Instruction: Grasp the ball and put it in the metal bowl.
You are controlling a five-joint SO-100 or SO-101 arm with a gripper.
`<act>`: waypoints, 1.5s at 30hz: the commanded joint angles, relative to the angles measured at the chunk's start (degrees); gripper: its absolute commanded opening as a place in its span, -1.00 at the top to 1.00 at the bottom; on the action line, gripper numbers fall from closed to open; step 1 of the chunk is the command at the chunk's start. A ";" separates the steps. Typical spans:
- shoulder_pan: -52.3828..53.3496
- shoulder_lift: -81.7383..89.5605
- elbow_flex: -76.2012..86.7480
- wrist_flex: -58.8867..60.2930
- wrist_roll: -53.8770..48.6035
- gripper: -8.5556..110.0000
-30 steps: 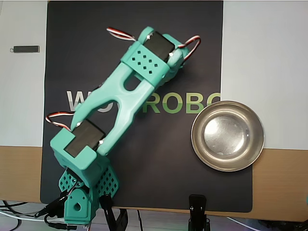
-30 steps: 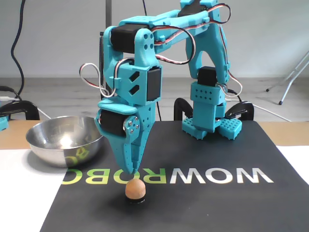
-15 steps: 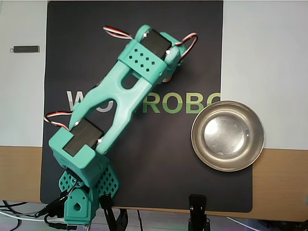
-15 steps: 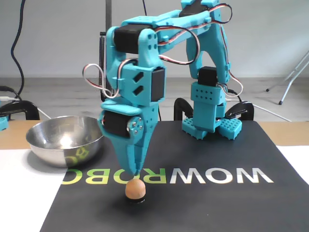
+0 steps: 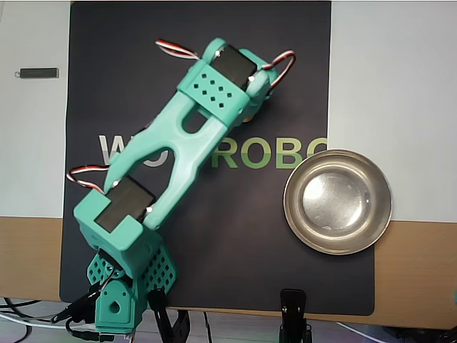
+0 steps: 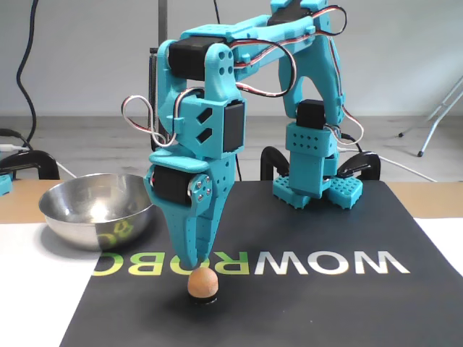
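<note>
Ball (image 6: 202, 282), a small tan-orange sphere, sits on our black mat on a dark ring, well apart from the shiny steel bowl (image 6: 97, 209). Our teal gripper (image 6: 197, 264) hovers with narrowed fingers touching its top; descending so, we'd likely knock it away.

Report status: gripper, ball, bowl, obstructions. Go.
Gripper pointing straight down, tips just above the ball, jaws look nearly closed, nothing held. Ball sits on a small dark base on the black mat. Metal bowl empty, path to it clear.
</note>
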State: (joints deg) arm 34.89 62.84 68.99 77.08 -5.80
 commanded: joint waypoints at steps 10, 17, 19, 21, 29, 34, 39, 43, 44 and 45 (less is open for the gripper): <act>-0.44 0.26 -0.09 -0.09 0.00 0.55; -0.44 0.35 -0.09 0.18 0.00 0.54; -0.44 0.35 -0.09 0.18 0.00 0.53; -0.44 0.35 -0.09 0.18 0.00 0.53; -0.44 0.26 0.00 0.26 -0.09 0.53; -0.44 0.26 0.00 0.26 -0.09 0.50; -0.44 0.26 0.00 0.26 -0.09 0.30; -0.44 0.26 0.00 0.26 -0.09 0.30; -0.44 0.26 0.09 0.26 -0.09 0.30; -0.44 0.26 0.44 0.26 -0.09 0.30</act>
State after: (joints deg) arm 34.89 62.40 69.26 77.08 -5.80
